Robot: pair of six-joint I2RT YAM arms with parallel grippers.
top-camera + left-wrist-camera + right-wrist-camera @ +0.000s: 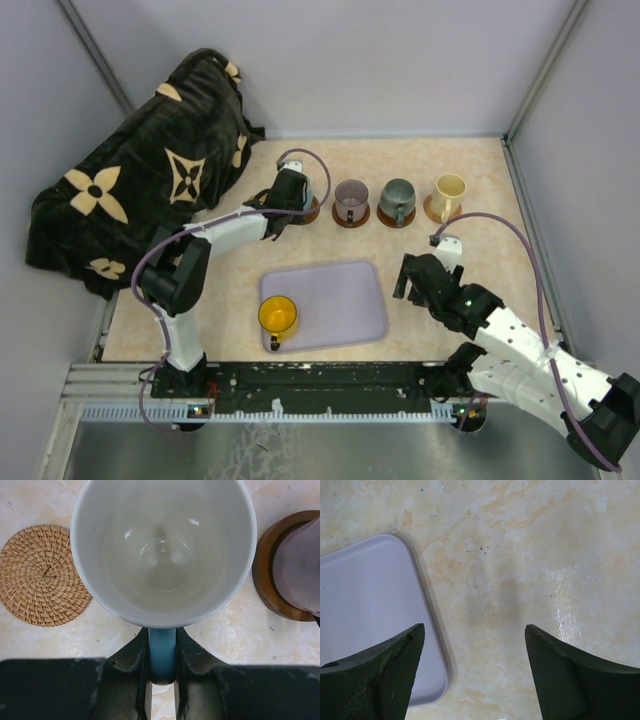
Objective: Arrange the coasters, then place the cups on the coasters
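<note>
At back, left gripper clamps white cup by its blue handle — right gripper gapes.

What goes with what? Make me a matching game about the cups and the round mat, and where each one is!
Things:
1. yellow cup
2. white cup
3. mauve cup
4. woven coaster

Places:
A. sitting on a dark wooden coaster
B. bare, no cup on it
C. on the lavender tray
D. handle pinched by the left gripper

Pairs: 1-C, 2-D, 3-A, 4-B
</note>
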